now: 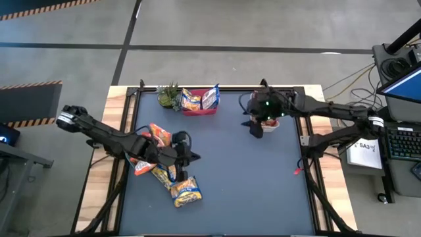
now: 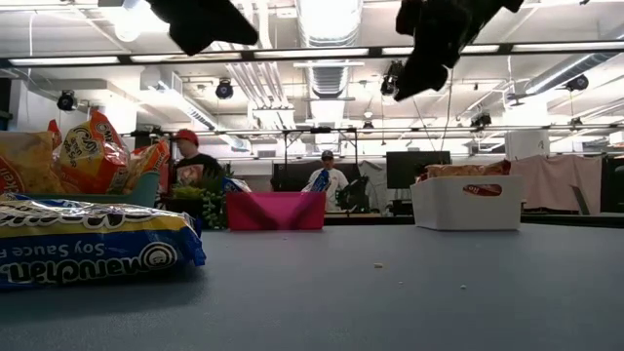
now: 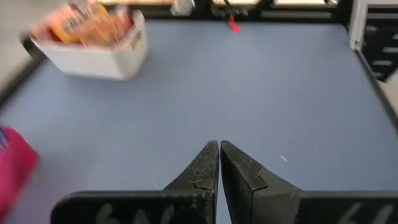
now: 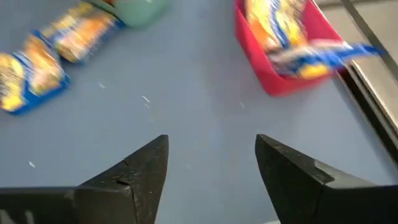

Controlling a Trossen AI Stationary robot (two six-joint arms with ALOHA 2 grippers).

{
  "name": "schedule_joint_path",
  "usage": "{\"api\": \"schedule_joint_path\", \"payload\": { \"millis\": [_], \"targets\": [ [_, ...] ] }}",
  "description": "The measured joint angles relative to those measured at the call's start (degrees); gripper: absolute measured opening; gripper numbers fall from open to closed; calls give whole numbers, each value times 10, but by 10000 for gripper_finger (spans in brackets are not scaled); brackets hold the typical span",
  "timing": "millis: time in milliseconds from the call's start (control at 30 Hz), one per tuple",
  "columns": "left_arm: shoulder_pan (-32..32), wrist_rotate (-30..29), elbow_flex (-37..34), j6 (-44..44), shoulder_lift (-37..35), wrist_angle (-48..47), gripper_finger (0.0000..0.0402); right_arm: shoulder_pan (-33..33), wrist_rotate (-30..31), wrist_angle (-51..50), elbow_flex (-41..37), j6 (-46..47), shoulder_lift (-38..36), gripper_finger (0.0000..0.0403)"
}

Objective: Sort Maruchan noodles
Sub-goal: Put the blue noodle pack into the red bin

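Observation:
Yellow-and-blue Maruchan packets (image 1: 186,191) lie on the blue mat near the table's left front, next to orange ones (image 1: 158,135) heaped under my left arm. A red bin (image 1: 199,102) at the far edge holds yellow-and-blue packets. A white bin (image 1: 270,123) holds orange or red ones. My left gripper (image 1: 195,157) is shut and empty, just right of the heap, above the mat. My right gripper (image 1: 255,129) is open and empty beside the white bin, above the mat (image 4: 211,155).
A small green plant (image 1: 168,96) stands left of the red bin. A red scrap (image 1: 297,172) lies at the mat's right edge. The mat's middle and right front are bare. People sit in the room beyond the table in the low view.

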Motion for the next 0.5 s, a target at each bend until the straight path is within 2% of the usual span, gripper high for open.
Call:
{"api": "schedule_joint_path", "payload": {
  "millis": [200,500],
  "targets": [
    [-38,8,14,-91,0,-86,0,80,0,163,-73,22,-3,204],
    [-73,11,11,-134,23,-99,8,166,7,464,-181,22,3,182]
  ]
}}
